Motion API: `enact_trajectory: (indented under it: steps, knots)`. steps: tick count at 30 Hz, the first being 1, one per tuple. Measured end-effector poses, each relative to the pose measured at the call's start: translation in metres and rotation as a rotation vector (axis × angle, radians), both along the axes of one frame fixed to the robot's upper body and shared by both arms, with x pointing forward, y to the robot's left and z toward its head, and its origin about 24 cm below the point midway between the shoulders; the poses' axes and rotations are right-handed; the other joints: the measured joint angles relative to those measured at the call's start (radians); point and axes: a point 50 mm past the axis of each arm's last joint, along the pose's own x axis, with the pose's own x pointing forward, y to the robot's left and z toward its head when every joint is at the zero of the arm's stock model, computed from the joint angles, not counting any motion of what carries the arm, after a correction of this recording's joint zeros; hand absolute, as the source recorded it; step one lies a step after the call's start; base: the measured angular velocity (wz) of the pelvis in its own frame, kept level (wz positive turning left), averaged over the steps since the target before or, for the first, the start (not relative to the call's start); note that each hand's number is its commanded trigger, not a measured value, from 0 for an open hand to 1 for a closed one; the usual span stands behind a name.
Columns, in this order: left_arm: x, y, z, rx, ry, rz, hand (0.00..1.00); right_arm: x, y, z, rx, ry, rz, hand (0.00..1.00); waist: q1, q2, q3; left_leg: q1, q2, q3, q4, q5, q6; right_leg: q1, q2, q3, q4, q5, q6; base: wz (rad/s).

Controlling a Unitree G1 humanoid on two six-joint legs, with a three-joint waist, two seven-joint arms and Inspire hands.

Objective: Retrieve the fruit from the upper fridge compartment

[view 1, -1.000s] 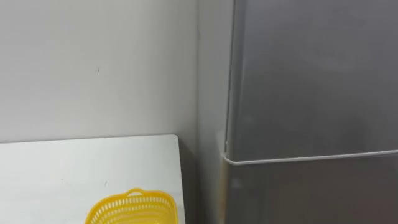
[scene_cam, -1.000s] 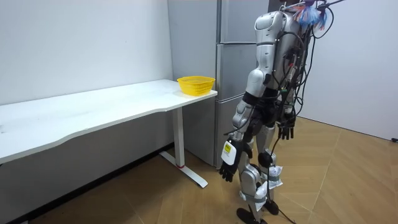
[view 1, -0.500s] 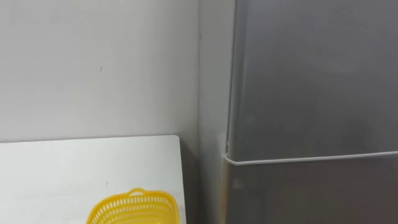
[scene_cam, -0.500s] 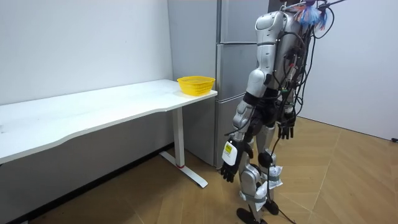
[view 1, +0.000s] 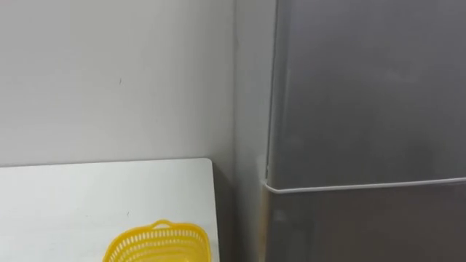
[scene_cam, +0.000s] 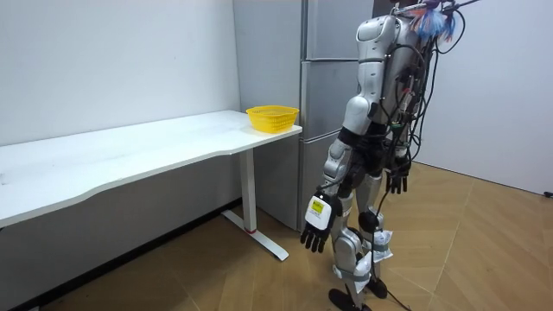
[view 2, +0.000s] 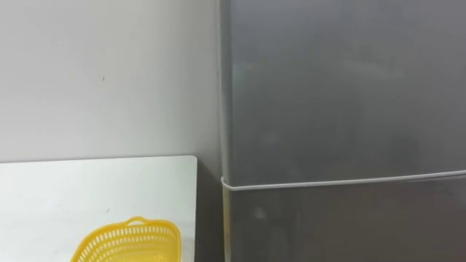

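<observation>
Both hands are hung low, fingers relaxed and nothing held: left hand [scene_cam: 315, 226], right hand [scene_cam: 397, 181]. The upper fridge door [view 1: 364, 94] is shut, the item presumably behind it. With so flat a door face, a slipped grasp at its edge is judged likely.

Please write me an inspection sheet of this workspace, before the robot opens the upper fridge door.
Surface: white table, bare apart from the basket.
Job's things: grey fridge, both doors closed.
Clutter: yellow basket at the table's end beside the fridge.
Hands: left hand and right hand hang open at the robot's sides, holding nothing.
Cables: black cables run down the robot's back to the floor by its feet.
Surroundings: robot stands before the fridge; white wall; wood floor.
</observation>
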Motion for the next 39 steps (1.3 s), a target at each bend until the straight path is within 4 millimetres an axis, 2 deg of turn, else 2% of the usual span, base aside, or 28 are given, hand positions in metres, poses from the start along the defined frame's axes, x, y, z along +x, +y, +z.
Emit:
enact_trajectory:
  steps: [7,9,12,15,16,19,22,24,25,27,29,35,37,39]
  knots:
    - [-0.001,0.016,0.006,0.145,-0.11,0.454,0.0,-0.005,-0.002,0.001,-0.02,-0.003,-0.061,0.0,0.011,0.007,-0.0027,0.005,0.0,-0.001,0.0,0.0,0.0,0.007,-0.001,-0.001,0.002,0.0,0.0,0.0]
    - [0.014,0.03,0.013,0.226,-0.224,0.621,0.0,-0.006,-0.003,0.001,-0.032,-0.008,-0.08,0.0,0.028,0.01,-0.0021,0.005,0.0,-0.001,-0.001,0.001,0.001,0.006,-0.001,-0.002,0.003,0.001,0.0,0.0]
    - [0.032,0.047,0.025,0.34,-0.356,0.757,0.0,-0.004,-0.007,0.002,-0.056,-0.028,-0.101,0.0,0.046,0.016,-0.0037,0.007,0.0,-0.001,-0.002,0.001,0.001,0.006,-0.001,-0.001,0.006,0.002,0.0,0.0]
    - [0.047,0.059,0.038,0.453,-0.436,0.818,0.0,-0.001,-0.01,0.002,-0.067,-0.049,-0.101,0.0,0.052,0.018,-0.004,0.006,-0.001,-0.002,-0.006,0.002,0.0,0.001,0.001,0.004,0.006,0.002,0.0,0.0]
    - [0.051,0.061,0.041,0.474,-0.453,0.823,0.0,-0.001,-0.011,0.003,-0.07,-0.054,-0.1,0.0,0.052,0.023,-0.0073,0.006,-0.001,-0.004,-0.007,0.002,0.0,0.001,0.001,0.003,0.006,0.002,0.0,0.0]
    - [0.071,0.072,0.062,0.585,-0.57,0.844,0.0,0.001,-0.016,0.004,-0.083,-0.08,-0.09,0.0,0.053,0.025,-0.009,0.006,-0.003,-0.006,-0.018,0.003,0.001,-0.001,0.0,0.003,0.007,0.002,0.0,0.0]
    - [0.095,0.083,0.091,0.716,-0.713,0.808,0.0,0.001,-0.02,0.005,-0.098,-0.101,-0.074,0.0,0.058,0.026,-0.0115,0.004,-0.01,-0.005,-0.016,0.004,0.0,-0.009,-0.001,0.004,0.013,0.002,0.0,-0.03]
    - [0.112,0.089,0.118,0.81,-0.857,0.801,0.0,-0.001,-0.021,0.006,-0.114,-0.105,-0.062,0.0,0.064,0.025,-0.0114,0.002,-0.012,-0.006,-0.017,0.006,0.001,-0.015,-0.003,0.005,0.018,0.002,0.0,-0.02]
    - [0.116,0.09,0.125,0.828,-0.89,0.801,0.0,0.0,-0.021,0.006,-0.114,-0.109,-0.056,0.0,0.065,0.025,-0.0123,0.001,-0.012,-0.007,-0.017,0.006,0.002,-0.015,-0.003,0.005,0.017,0.001,0.001,0.0]
    - [0.131,0.091,0.154,0.898,-1.028,0.783,0.0,-0.001,-0.019,0.006,-0.11,-0.119,-0.053,0.0,0.069,0.025,-0.0124,0.003,-0.012,-0.007,-0.016,0.006,0.002,-0.015,-0.004,0.006,0.016,0.001,0.001,0.0]
    - [0.14,0.091,0.173,0.942,-1.129,0.748,0.0,-0.002,-0.019,0.006,-0.109,-0.123,-0.033,0.0,0.075,0.028,-0.0133,0.004,-0.011,-0.007,-0.015,0.006,0.002,-0.015,-0.004,0.009,0.017,0.001,0.001,-0.04]
    - [0.164,0.084,0.235,0.923,-1.465,0.732,0.0,-0.004,-0.015,0.005,-0.091,-0.112,-0.011,0.0,0.059,0.024,-0.0088,-0.002,-0.012,-0.018,-0.003,0.006,0.002,-0.013,-0.006,0.001,0.016,0.001,0.001,0.05]
    - [0.17,0.077,0.253,0.887,-1.569,0.694,0.0,-0.003,-0.015,0.005,-0.078,-0.111,-0.012,0.0,0.045,0.022,-0.0071,-0.012,-0.012,-0.025,-0.002,0.007,0.004,-0.015,-0.006,-0.002,0.014,0.001,0.002,0.1]
    - [0.179,0.062,0.269,0.784,-1.69,0.601,0.0,-0.004,-0.014,0.004,-0.054,-0.095,-0.007,0.0,0.039,0.021,-0.0051,-0.013,-0.013,-0.03,-0.001,0.008,0.005,-0.013,-0.006,-0.001,0.011,0.003,0.004,0.05]
